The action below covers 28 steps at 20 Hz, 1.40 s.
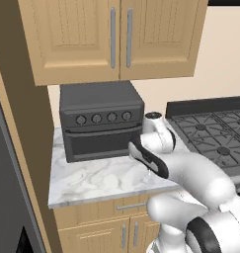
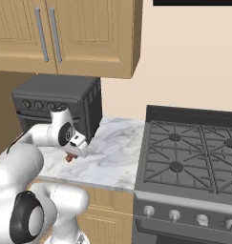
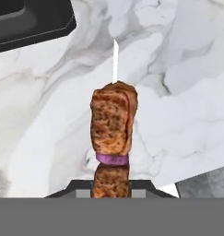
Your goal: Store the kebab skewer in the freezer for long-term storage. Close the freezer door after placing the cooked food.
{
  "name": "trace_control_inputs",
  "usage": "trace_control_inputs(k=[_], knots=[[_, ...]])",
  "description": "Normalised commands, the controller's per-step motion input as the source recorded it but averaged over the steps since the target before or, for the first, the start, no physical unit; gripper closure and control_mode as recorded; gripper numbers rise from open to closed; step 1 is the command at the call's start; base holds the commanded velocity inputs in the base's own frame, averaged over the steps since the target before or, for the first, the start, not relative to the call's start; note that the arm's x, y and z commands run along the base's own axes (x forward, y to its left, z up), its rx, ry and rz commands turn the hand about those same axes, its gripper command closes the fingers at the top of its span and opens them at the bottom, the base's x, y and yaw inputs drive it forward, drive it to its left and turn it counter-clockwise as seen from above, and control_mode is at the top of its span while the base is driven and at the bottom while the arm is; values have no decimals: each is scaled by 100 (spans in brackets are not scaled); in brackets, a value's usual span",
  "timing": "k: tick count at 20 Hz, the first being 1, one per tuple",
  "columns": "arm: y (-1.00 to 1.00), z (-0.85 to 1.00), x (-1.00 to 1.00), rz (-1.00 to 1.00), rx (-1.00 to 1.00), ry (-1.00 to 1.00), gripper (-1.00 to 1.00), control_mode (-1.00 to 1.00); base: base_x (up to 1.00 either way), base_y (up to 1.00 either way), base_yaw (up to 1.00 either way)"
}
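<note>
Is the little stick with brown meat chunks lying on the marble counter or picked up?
Picked up. The kebab skewer sits clamped in the shut gripper, above the white marble counter.

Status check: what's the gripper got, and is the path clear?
Gripper shut on kebab skewer, over the marble counter. Toaster oven close behind. Freezer door not yet reached.
</note>
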Motion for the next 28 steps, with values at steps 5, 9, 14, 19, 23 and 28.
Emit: trace_control_inputs(k=[5, 9, 14, 19, 23, 28], knots=[[-46, 88, -51, 0, 0, -3, 100, -100, 0, 0, 0], [-7, 96, -45, 0, 0, 1, 100, -100, 0, 0, 0], [5, 57, -41, 0, 0, 4, 100, -100, 0, 0, 0], [24, 27, -5, 0, 7, 16, 100, -100, 0, 0, 0], [2, 31, -48, 17, 5, 0, 100, -100, 0, 0, 0], [-4, 20, -31, 30, -6, 2, 100, -100, 0, 0, 0]])
